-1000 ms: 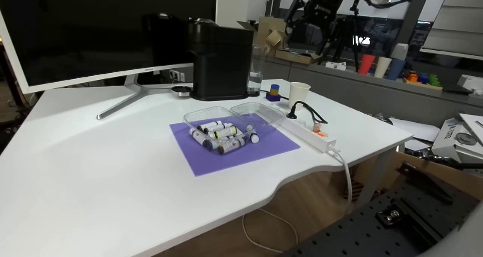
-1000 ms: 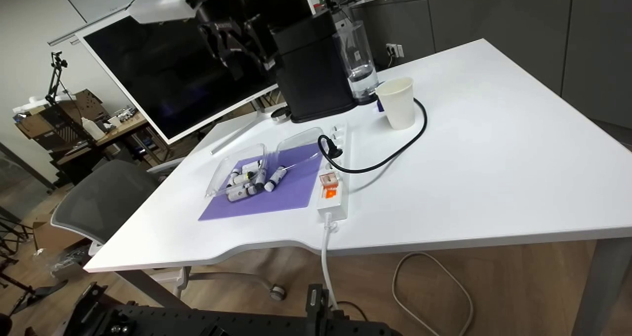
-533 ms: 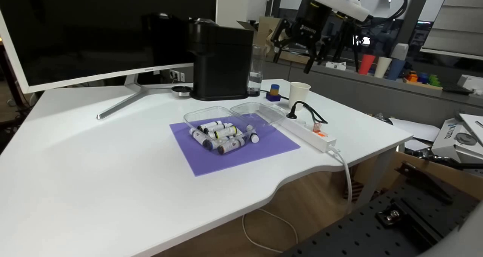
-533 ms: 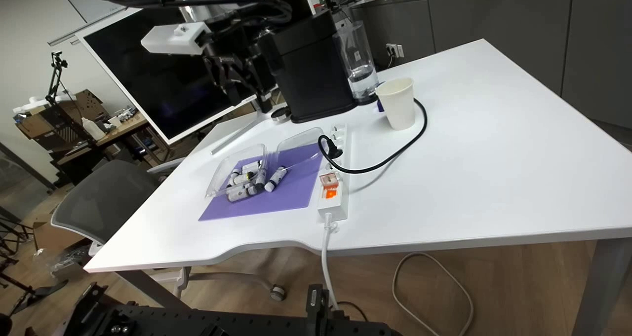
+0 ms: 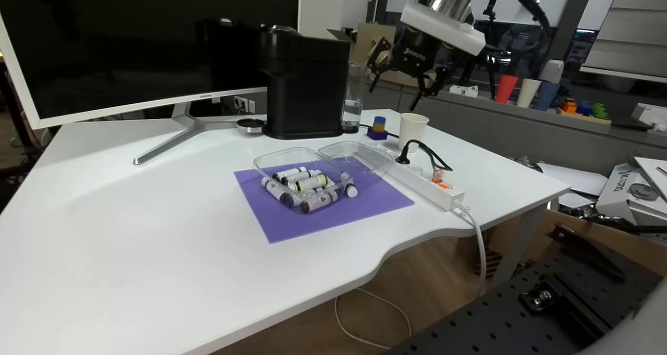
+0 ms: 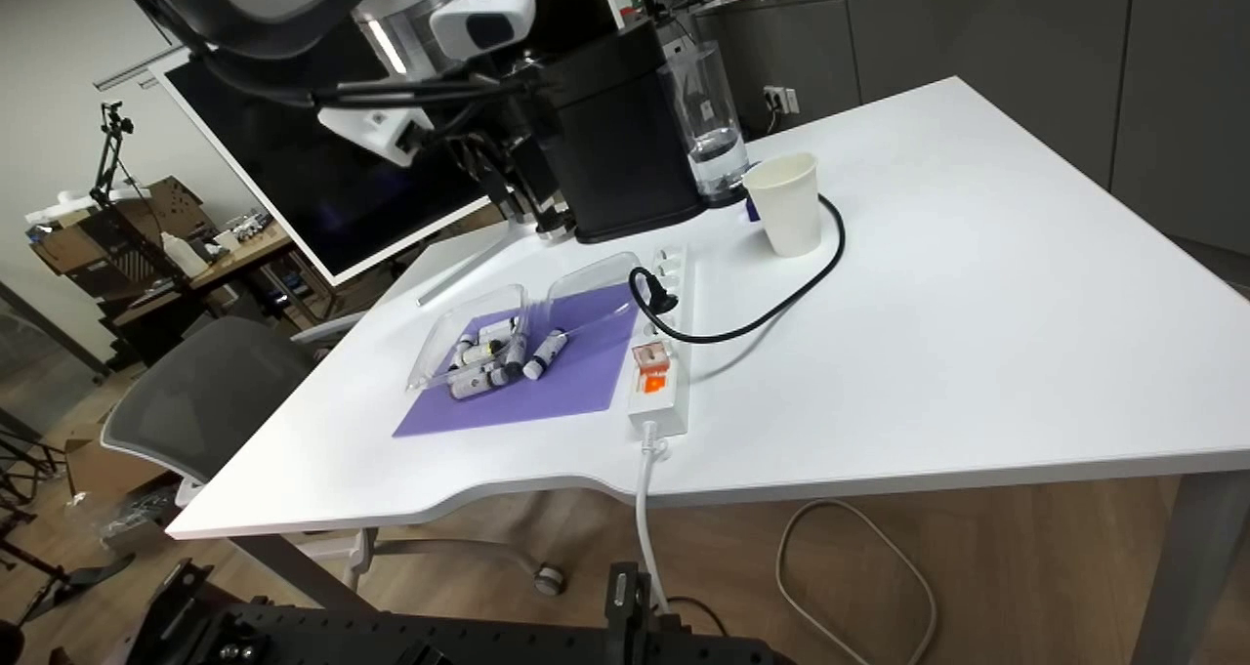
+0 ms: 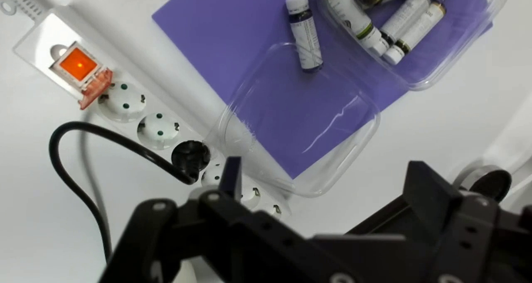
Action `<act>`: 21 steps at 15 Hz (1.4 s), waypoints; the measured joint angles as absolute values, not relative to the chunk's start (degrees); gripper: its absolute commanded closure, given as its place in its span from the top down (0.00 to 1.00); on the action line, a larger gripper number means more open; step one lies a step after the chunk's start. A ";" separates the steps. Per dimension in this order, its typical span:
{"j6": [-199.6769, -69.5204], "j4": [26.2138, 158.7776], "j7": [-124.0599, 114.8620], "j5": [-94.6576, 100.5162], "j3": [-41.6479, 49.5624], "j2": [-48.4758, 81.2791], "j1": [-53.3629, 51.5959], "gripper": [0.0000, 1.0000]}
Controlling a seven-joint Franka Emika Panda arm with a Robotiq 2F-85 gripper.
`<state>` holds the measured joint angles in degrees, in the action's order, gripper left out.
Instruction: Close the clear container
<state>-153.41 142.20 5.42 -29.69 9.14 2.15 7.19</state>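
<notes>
- The claw hangs above the bench, its fingers spread wide, holding nothing.
- The clear container sits largely on the purple mat, labelled bottles inside.
- Its lid lies open beside it, overlapping mat and white power strip in the wrist view.
- A loose bottle lies just beside the container, crossed by the lid's edge there.
</notes>
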 measured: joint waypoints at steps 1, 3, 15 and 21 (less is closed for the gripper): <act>-155.25 142.36 5.38 -32.78 8.69 3.33 7.08 1.00; -157.93 142.38 5.37 -38.09 8.08 5.71 6.82 1.00; -159.84 140.20 5.51 -53.29 7.47 16.60 8.34 1.00; -160.63 137.34 8.17 -58.06 7.10 21.13 9.90 1.00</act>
